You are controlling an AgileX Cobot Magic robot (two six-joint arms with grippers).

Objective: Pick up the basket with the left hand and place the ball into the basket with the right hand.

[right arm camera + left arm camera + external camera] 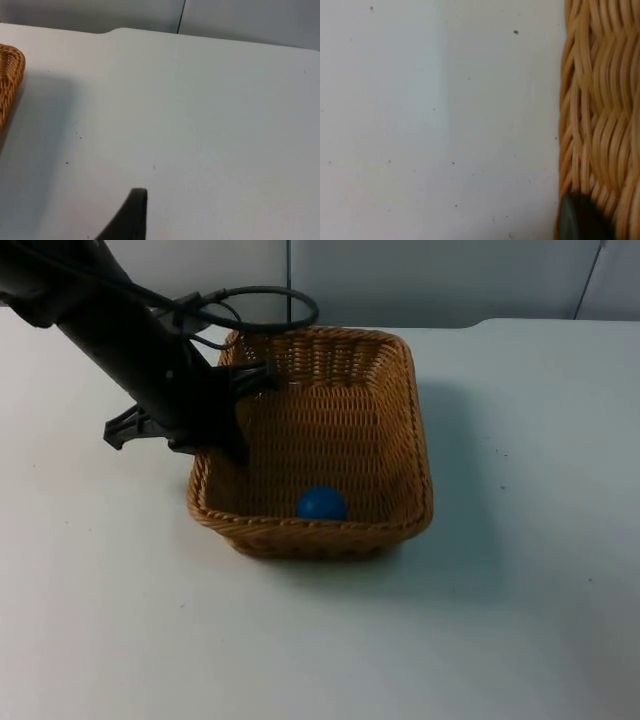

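Left gripper (236, 415) low on left wall of rectangular woven wicker basket (340, 420), pinching wall, mid-counter (520, 620). Small blue ball (321, 503) lying inside basket, against near wall. Right gripper (131, 215) waiting off basket's right side; finger state untellable.

The white table (520, 590) (it ends at a grey wall (440, 280) behind) carries a wicker basket (400, 480) near its middle, casting a soft shadow to one side.
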